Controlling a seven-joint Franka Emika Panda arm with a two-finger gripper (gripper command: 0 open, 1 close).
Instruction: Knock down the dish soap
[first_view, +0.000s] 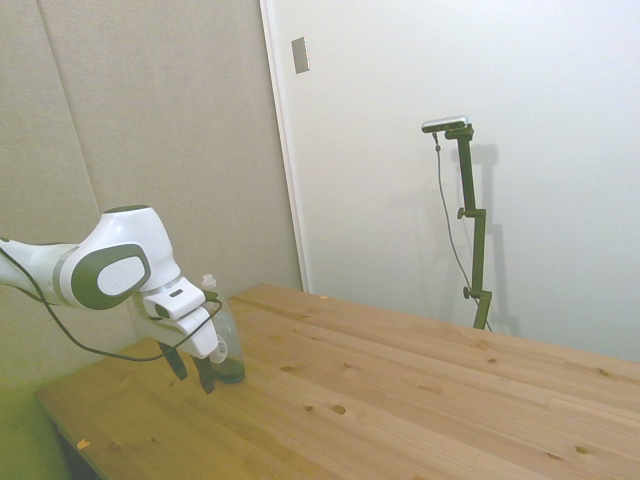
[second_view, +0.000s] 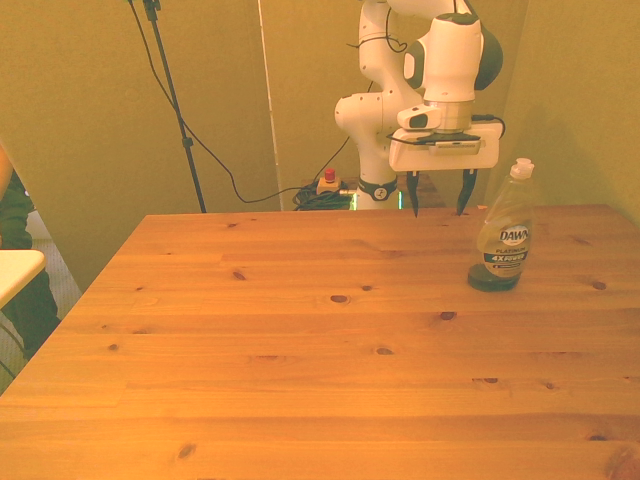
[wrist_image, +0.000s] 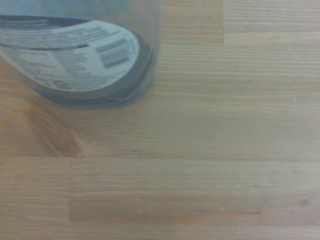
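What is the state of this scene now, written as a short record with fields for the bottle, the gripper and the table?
bottle: slim clear plastic dish soap bottle with white cap and white label, dark liquid at the bottom, standing upright
bottle place: near the far edge of the table, at the front view's right
gripper: white two-finger gripper, fingers open and pointing down, holding nothing
gripper to bottle: beside the bottle, toward the front view's left, not touching it
table: light wooden table
task state: bottle not yet knocked down
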